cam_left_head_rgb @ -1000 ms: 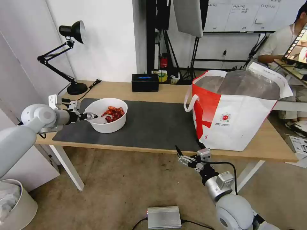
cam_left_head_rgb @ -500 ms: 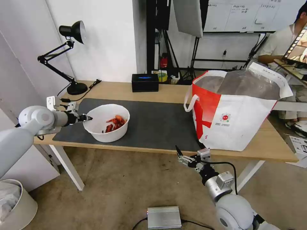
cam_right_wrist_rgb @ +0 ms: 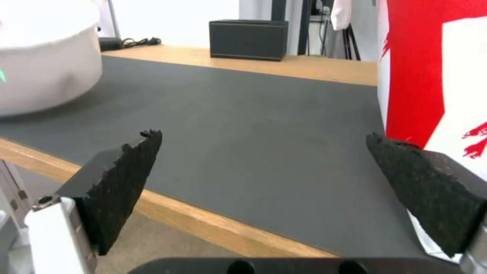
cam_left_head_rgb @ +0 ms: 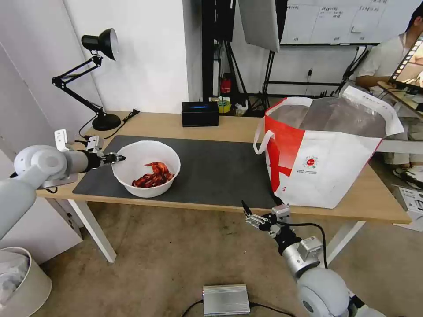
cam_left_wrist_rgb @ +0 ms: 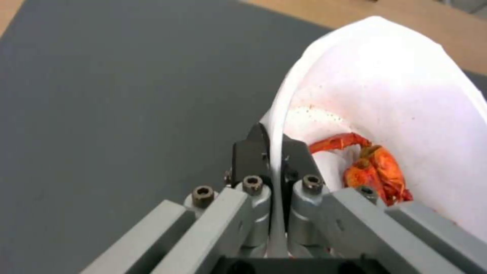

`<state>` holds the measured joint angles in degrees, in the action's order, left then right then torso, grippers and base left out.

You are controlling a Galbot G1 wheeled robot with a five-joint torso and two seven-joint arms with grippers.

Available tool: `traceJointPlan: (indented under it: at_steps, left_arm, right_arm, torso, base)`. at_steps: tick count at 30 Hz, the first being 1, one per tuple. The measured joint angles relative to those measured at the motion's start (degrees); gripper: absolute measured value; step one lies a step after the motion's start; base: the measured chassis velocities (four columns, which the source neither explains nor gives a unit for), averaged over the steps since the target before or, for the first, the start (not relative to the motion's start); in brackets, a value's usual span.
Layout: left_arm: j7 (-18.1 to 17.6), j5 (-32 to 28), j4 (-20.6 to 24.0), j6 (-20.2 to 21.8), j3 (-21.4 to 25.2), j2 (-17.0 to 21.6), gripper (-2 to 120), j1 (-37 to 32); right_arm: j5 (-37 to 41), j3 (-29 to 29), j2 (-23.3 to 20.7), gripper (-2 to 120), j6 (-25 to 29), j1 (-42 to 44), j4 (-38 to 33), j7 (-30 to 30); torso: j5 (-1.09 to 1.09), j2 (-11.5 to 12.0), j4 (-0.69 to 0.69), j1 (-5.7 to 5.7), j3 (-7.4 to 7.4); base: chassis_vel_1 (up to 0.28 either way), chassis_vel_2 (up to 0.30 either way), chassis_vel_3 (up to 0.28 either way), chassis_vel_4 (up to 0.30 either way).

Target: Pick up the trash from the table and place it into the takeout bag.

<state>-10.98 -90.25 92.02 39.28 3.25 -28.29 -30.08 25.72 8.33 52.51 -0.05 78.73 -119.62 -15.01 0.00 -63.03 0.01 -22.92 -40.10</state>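
A white round bowl (cam_left_head_rgb: 147,167) with red crayfish shells (cam_left_head_rgb: 153,176) is tilted above the dark grey mat (cam_left_head_rgb: 211,171) on the table (cam_left_head_rgb: 383,207). My left gripper (cam_left_head_rgb: 118,158) is shut on the bowl's left rim; in the left wrist view the rim (cam_left_wrist_rgb: 278,160) passes between the black fingers (cam_left_wrist_rgb: 249,156), with crayfish shells (cam_left_wrist_rgb: 378,171) inside. The white-and-red takeout bag (cam_left_head_rgb: 326,158) stands open at the table's right end. My right gripper (cam_left_head_rgb: 262,210) hangs open in front of the table's front edge, near the bag; its pads (cam_right_wrist_rgb: 121,179) are wide apart, facing the mat (cam_right_wrist_rgb: 243,129) and the bag (cam_right_wrist_rgb: 431,76).
A black tissue box (cam_left_head_rgb: 200,114) sits at the table's back edge. A black desk lamp (cam_left_head_rgb: 94,79) stands at the back left corner. A white bin (cam_left_head_rgb: 20,281) is on the floor at the left, a silver box (cam_left_head_rgb: 226,299) on the floor in front.
The left gripper has lifted and tipped the bowl, drawing it slightly left and toward the front; the shells slid to the bowl's lower side. The right arm has not moved.
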Motion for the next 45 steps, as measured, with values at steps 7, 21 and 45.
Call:
traceJointPlan:
  at_steps: [7,21,45]
  left_arm:
    - [-0.06,-1.58,2.96,-1.44,1.21,0.53,0,-0.53]
    - [-3.27,-5.72,10.1,-3.13,0.93,-0.46,0,1.71]
    - [-7.61,-11.09,10.37,-3.75,-10.95,-8.39,0,17.95]
  right_arm:
    - [0.0,0.0,0.0,100,0.0,0.0,0.0,0.0]
    - [0.0,0.0,0.0,100,0.0,0.0,0.0,0.0]
    - [0.0,0.0,0.0,100,0.0,0.0,0.0,0.0]
  torso:
    - [0.0,0.0,0.0,0.0,0.0]
    - [0.0,0.0,-0.01,0.0,0.0]
    - [0.01,0.0,0.0,0.0,0.0]
  base:
    - [0.0,0.0,0.0,0.0]
    - [0.0,0.0,0.0,0.0]
    - [0.0,0.0,0.0,0.0]
